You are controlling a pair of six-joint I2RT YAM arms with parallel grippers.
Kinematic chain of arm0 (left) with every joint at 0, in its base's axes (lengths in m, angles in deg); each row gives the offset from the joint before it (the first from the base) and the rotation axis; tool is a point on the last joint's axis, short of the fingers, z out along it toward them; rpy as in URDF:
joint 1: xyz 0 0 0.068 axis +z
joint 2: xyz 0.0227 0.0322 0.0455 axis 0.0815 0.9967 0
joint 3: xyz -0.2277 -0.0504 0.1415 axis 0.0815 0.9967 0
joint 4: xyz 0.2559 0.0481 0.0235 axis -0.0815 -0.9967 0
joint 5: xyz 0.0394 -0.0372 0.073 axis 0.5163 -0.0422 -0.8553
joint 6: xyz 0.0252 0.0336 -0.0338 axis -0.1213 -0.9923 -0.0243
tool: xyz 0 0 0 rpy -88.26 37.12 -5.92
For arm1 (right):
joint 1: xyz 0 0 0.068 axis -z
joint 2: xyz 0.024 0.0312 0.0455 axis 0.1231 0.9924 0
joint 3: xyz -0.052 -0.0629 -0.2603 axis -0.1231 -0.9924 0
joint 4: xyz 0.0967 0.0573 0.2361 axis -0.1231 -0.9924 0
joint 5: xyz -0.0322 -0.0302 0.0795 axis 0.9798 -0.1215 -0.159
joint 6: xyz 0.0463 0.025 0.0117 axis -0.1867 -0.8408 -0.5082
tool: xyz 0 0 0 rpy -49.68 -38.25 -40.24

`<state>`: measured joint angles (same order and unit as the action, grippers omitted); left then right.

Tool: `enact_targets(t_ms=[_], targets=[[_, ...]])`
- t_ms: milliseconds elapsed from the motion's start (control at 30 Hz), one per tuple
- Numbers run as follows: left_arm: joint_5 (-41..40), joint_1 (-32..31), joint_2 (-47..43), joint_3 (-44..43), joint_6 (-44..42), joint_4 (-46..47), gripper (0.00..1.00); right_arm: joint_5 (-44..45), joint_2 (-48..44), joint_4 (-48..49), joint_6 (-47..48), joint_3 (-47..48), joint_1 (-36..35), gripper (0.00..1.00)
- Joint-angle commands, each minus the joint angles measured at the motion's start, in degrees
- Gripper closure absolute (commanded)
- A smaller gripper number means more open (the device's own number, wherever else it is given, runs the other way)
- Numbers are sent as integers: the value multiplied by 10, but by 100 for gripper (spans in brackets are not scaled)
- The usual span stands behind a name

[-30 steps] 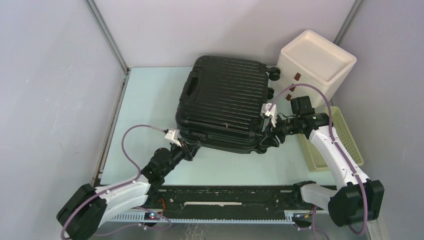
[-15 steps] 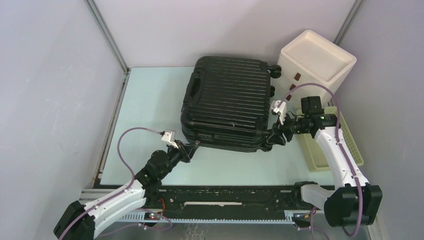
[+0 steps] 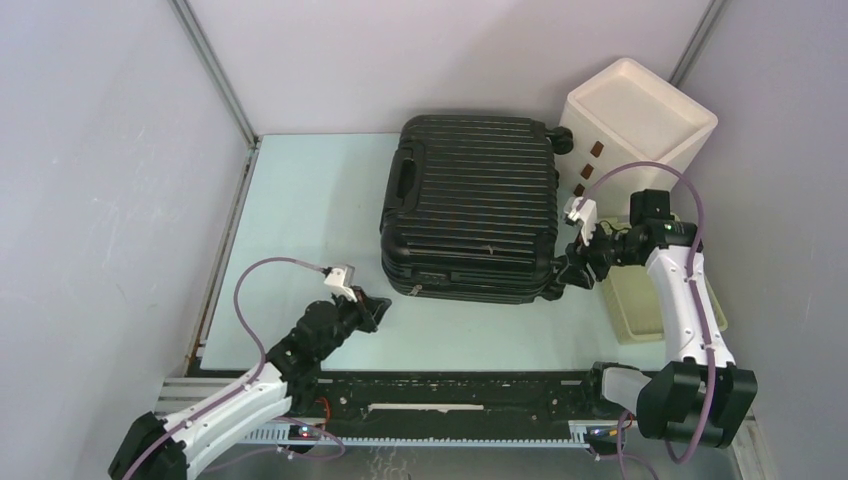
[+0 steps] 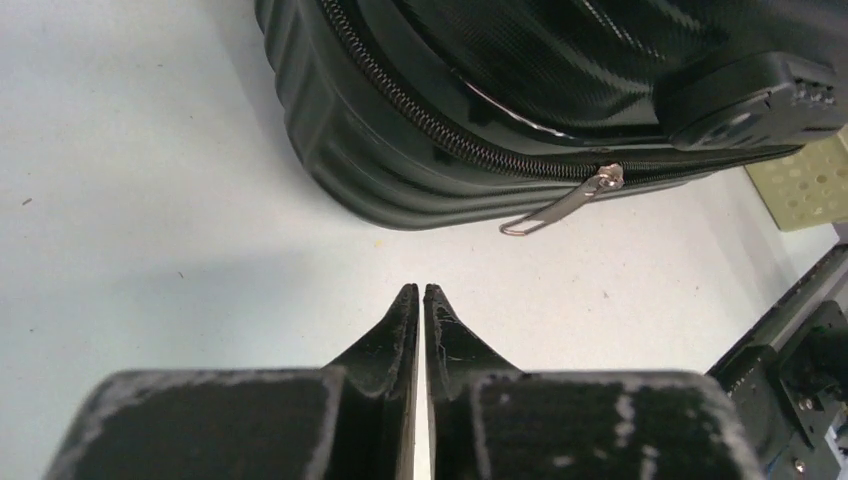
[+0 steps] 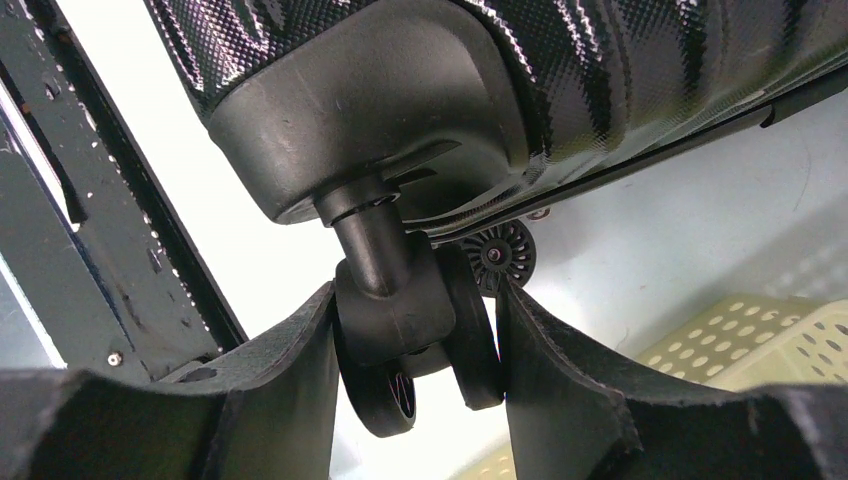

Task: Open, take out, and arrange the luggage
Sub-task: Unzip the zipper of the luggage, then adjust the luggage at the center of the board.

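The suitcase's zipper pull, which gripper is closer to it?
Left. The left gripper sits shut just short of the zipper pull, not touching it. The right gripper clasps a wheel at the luggage's opposite near corner.

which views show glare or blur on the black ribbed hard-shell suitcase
Right wrist: bright streaks of glare on the black ribbed hard-shell suitcase, pale table behind blown out white. Left wrist: a thin sheen above the zipper. Top external: even light, sharp.

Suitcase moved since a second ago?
Yes. The suitcase slid right, away from the table's left edge and toward the white drawer box.
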<state>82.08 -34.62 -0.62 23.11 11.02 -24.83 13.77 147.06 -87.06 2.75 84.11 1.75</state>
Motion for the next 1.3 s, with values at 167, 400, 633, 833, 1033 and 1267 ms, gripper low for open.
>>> enact_targets(t_ms=[167, 400, 633, 833, 1033, 1267], targets=[[107, 3, -76, -10, -11, 15, 39, 47, -34, -38, -22, 53, 3, 58], [172, 4, -54, 0, 17, 94, 16, -30, -54, -37, -53, 49, -11, 38], [167, 5, 3, -17, 15, 103, 23, -38, -62, 1, -91, 34, 40, 18], [161, 9, 31, -22, -9, 127, 34, -128, -84, -32, -48, 29, 55, 13], [179, 17, 39, -63, -6, 98, 56, -203, -98, -87, 28, 13, 33, 16], [140, 16, 50, -119, -25, -16, 76, -182, -96, -55, 8, -15, -73, 45]])
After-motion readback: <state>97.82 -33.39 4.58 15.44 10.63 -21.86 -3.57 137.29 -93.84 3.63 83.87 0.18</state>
